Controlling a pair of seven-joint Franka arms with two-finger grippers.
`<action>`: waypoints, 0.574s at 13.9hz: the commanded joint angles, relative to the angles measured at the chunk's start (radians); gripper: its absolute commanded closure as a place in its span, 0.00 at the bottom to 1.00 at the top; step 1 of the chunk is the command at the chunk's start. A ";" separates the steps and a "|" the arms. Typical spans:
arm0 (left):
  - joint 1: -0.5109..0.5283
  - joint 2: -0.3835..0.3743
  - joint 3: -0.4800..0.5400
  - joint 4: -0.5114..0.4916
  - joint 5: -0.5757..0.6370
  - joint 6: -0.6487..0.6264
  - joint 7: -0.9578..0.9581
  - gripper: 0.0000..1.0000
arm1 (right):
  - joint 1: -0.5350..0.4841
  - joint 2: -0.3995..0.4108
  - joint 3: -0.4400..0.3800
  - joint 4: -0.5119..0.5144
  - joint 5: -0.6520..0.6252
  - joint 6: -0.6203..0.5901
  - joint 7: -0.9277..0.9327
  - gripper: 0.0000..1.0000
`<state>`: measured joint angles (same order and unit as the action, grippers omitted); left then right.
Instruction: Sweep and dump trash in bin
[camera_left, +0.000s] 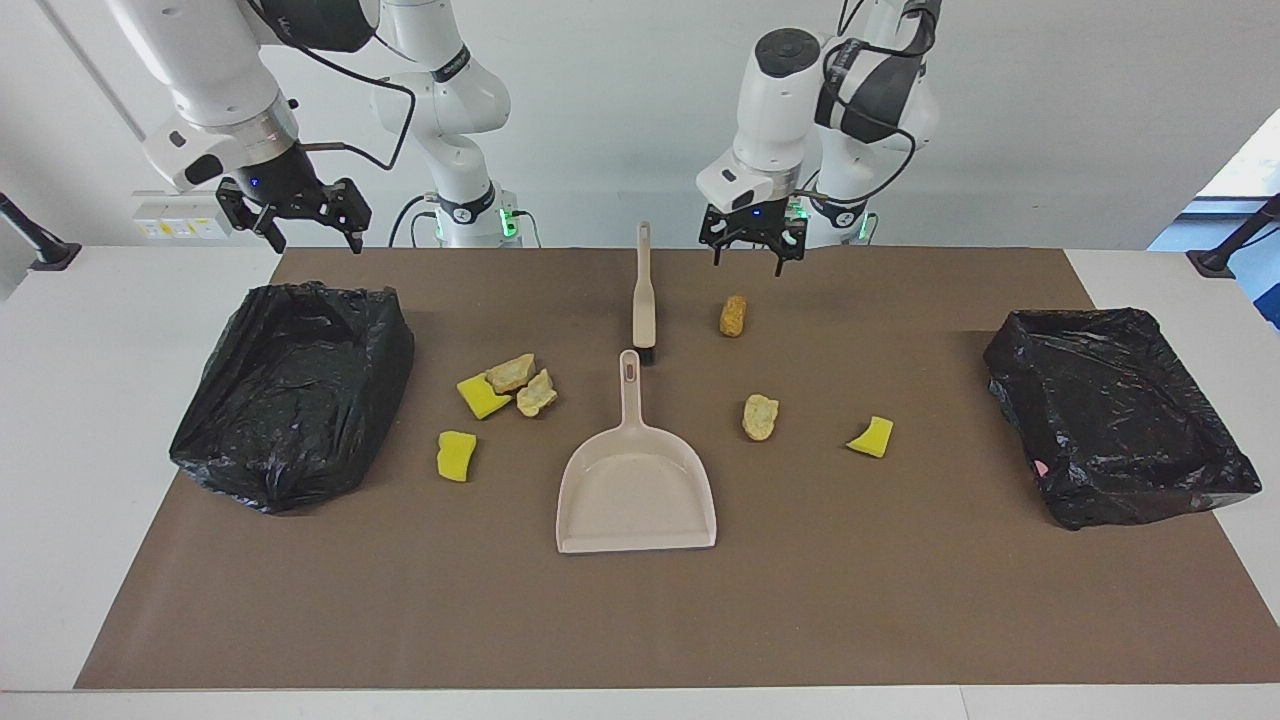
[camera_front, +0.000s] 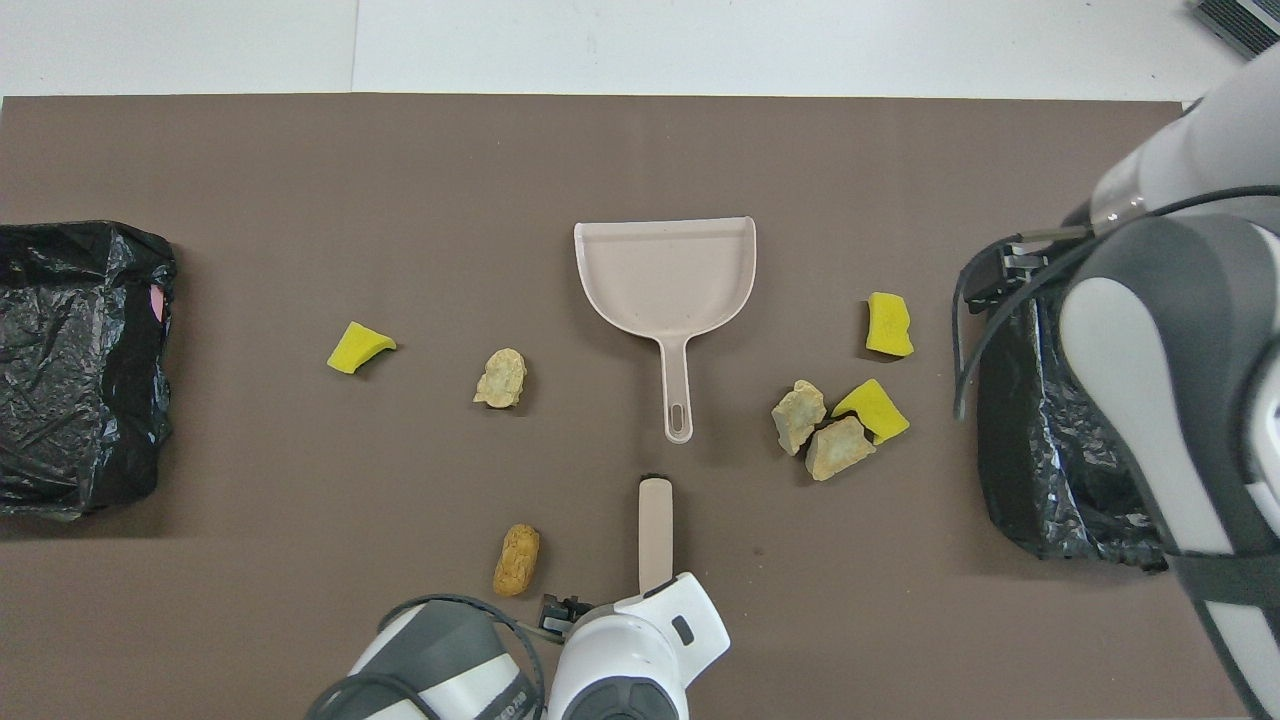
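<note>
The overhead view mostly loses both end effectors: the left arm's white housing covers the brush (camera_front: 655, 530) handle's near end, and the right arm blocks part of the bin bag (camera_front: 1040, 470) at its end of the bench. The facing view shows what's missing: the left end effector (camera_left: 748, 247), fingers spread and holding nothing, hangs over the mat just beside the brush handle, and the right end effector (camera_left: 305, 222), also released, hangs by its bin's near edge. The brush and dustpan (camera_left: 636, 490) lie in one line running away from the robots, the pan's mouth facing away. The trash (camera_left: 508, 388) sits scattered on the mat either side of the dustpan. The other bin (camera_left: 1120, 415) is plain to see there too.
</note>
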<state>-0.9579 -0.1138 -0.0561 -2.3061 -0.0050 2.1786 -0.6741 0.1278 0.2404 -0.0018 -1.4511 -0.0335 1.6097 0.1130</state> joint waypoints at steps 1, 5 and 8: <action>-0.070 0.037 0.024 -0.015 -0.004 0.049 -0.042 0.01 | 0.061 0.126 0.023 0.070 0.039 0.071 0.146 0.00; -0.127 0.117 0.024 -0.015 -0.004 0.107 -0.130 0.13 | 0.213 0.198 0.025 0.067 0.053 0.128 0.334 0.00; -0.116 0.120 0.027 -0.006 -0.004 0.090 -0.139 0.22 | 0.280 0.198 0.031 0.032 0.118 0.154 0.359 0.00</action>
<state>-1.0646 0.0121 -0.0489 -2.3101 -0.0049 2.2593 -0.7973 0.3912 0.4362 0.0269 -1.4133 0.0386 1.7509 0.4600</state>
